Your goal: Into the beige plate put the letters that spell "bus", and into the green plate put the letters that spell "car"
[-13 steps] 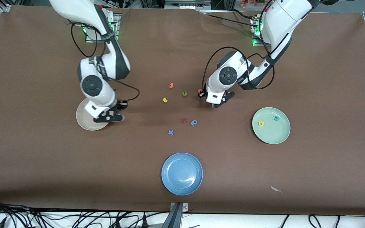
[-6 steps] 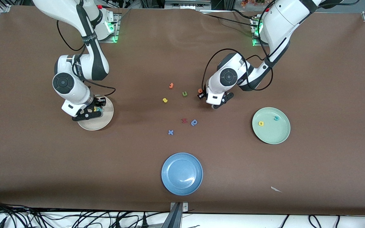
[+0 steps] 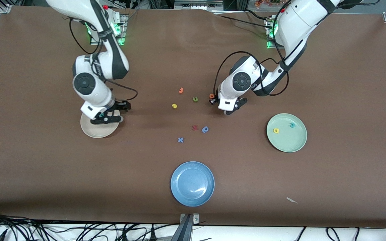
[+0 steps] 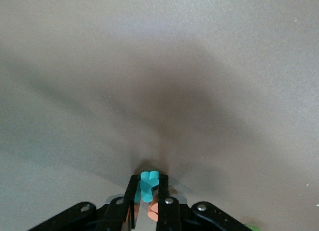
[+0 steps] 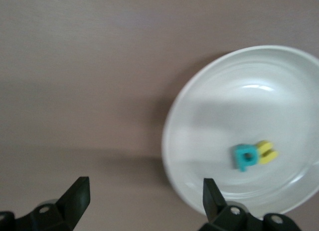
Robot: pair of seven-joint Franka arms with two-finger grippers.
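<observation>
While left jaws pinch r [image 4: 148, 183], none legible

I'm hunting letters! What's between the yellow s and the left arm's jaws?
A green u lies on the table between the yellow s and the left gripper; the front view shows it.

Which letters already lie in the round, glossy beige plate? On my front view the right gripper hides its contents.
Observer: The right wrist view shows a teal foam b and a yellow foam letter, touching, inside the beige plate.
Operator: Is the right gripper carrying anything?
Observer: No. The right gripper is open and empty, over the plate's edge.
Operator: And the left gripper? I cannot tell from my front view.
Observer: The left gripper is shut on a light-blue foam letter.
</observation>
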